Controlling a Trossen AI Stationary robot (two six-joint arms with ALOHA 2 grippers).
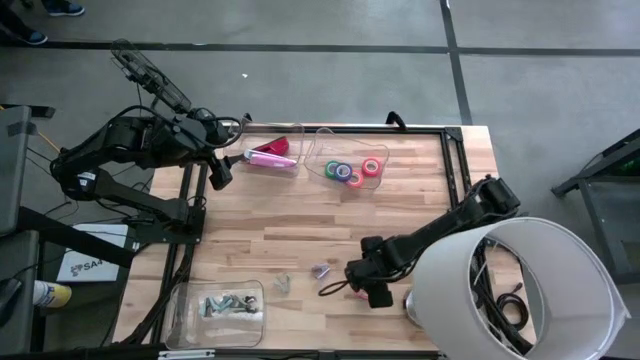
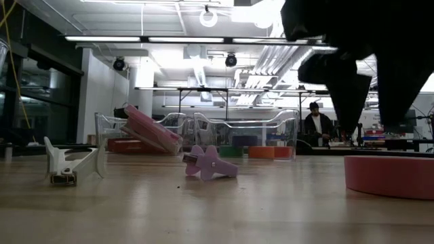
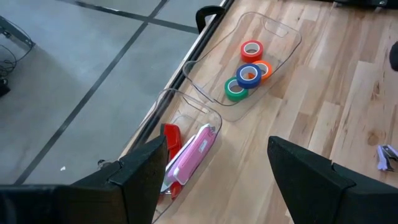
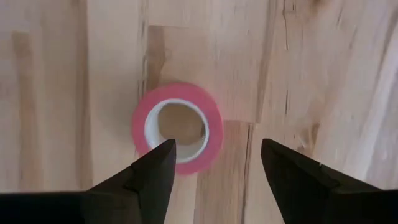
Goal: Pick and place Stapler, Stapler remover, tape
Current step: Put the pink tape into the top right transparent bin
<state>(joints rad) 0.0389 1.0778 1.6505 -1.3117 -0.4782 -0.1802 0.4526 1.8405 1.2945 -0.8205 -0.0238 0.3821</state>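
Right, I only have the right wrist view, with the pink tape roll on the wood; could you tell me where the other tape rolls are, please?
Observer: They lie in a clear plastic tray at the table's far edge: a green roll, a blue roll and red-pink rolls.
Operator: Thank you. Where is the left tool?
Observer: The left tool hovers open by a second clear tray, which holds a pink stapler.
Operator: Is anything loose near my right tool?
Observer: Yes, a small purple staple remover lies on the wooden table, to the left of it in the high view.
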